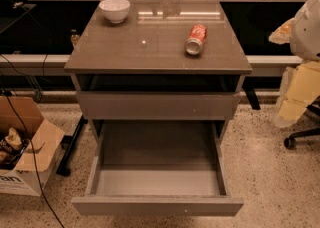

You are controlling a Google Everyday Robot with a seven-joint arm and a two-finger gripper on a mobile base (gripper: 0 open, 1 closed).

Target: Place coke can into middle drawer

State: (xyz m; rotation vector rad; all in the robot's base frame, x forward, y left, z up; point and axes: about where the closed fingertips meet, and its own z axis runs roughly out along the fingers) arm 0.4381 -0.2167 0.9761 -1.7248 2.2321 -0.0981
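Observation:
The coke can [196, 39] lies on its side on the right part of the grey-brown cabinet top [150, 47], its silver end facing the front edge. The middle drawer [157, 205] is pulled out wide below a closed matching drawer front [157, 105]. Its grey tray [157, 179] shows nothing inside. My gripper is in view at the right edge, its fingers open.
A white bowl [114, 9] stands at the cabinet top's back left. An open cardboard box [25, 152] sits on the floor at left with cables beside it. A white rounded shape [307, 27], my yellowish gripper fingers and a chair base [300, 137] are at right.

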